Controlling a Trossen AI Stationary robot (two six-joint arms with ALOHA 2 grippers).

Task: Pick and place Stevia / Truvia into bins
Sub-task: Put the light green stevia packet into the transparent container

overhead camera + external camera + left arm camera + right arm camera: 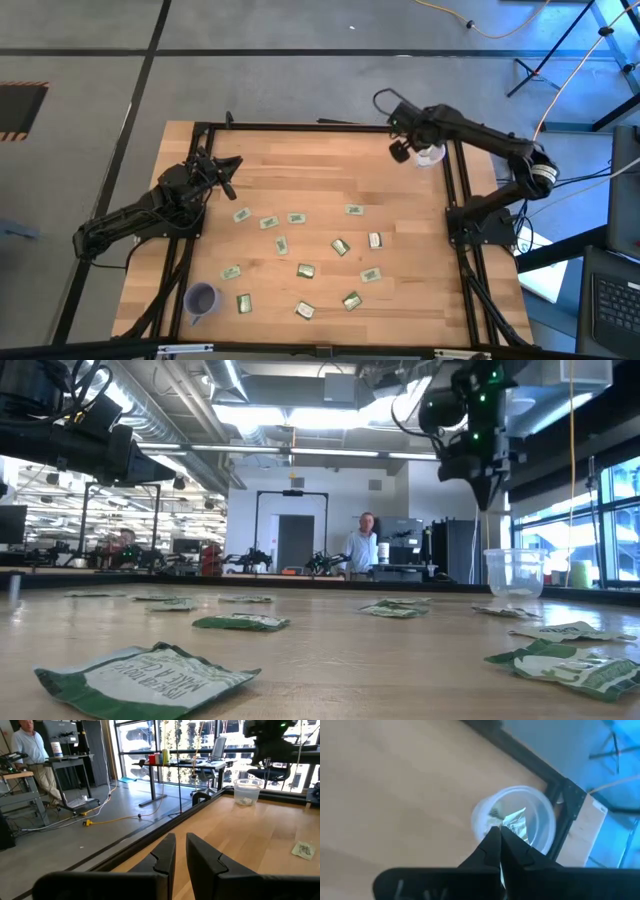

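Sachets (305, 270) scattered mid-surface; bare wood (310, 160) along far edge. Right end effector (412, 150) blocks access above white cup (431, 155).

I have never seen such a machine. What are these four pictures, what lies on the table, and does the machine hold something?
It is a robot with two dark arms at a wooden table. One camera looks down from above, one sits at table height, and one rides on each wrist.

Small green and white sachets lie scattered on the wood. A purple cup stands at one corner, a clear cup at the opposite one.

The right gripper hangs above the clear cup, its jaws shut on a sachet; another sachet seems to lie inside the cup. The left gripper waits at the table's left edge, jaws slightly apart, holding nothing.
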